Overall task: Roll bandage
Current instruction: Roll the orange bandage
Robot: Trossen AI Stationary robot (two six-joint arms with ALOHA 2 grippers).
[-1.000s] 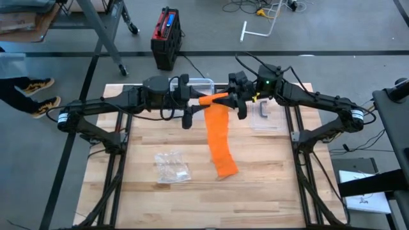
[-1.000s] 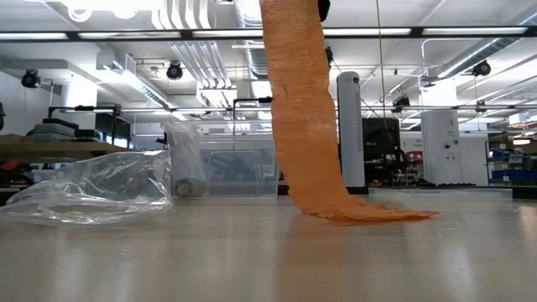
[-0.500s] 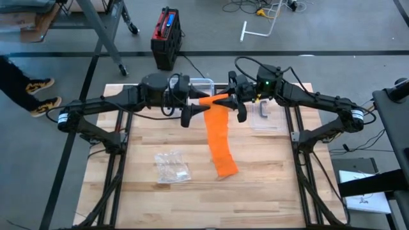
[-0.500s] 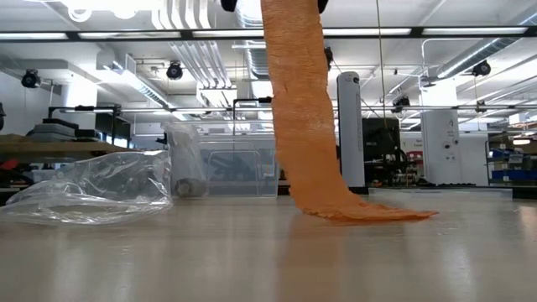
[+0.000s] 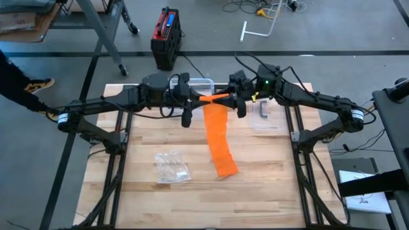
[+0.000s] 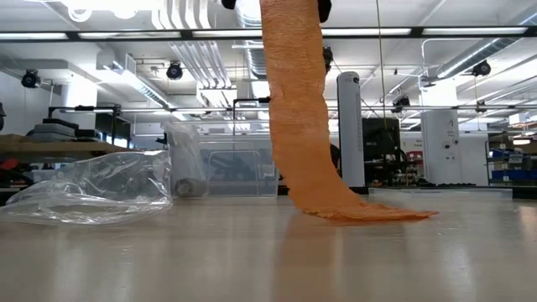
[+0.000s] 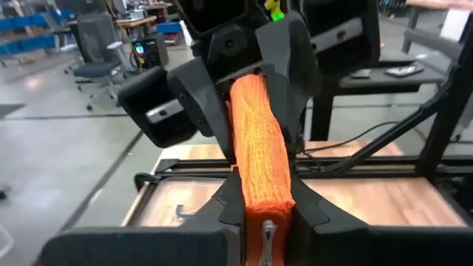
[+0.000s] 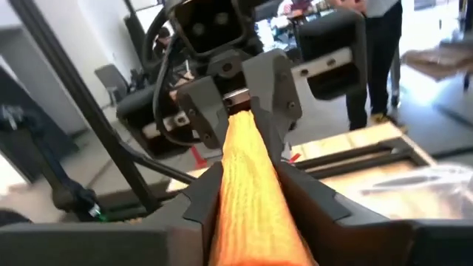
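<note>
The left gripper is still closed on one end of the orange, coarse-woven elastic bandage, so the roll is pinched from both ends again; the right gripper faces it, clamped on the same bundled end, its grip a shade looser than a second ago. I read this as a re-grip between turns: one gripper lets go, rotates and bites again to wind another wrap. The wound part is a short, tight cylinder with a ribbed, crepe-like surface, held in the air above the far middle of the pale wooden plank bench. From it the soft unrolled tail hangs straight down as a flat ribbon and ends crumpled on the bench. A crinkled clear plastic bag lies near the tail's end, apart from it.
</note>
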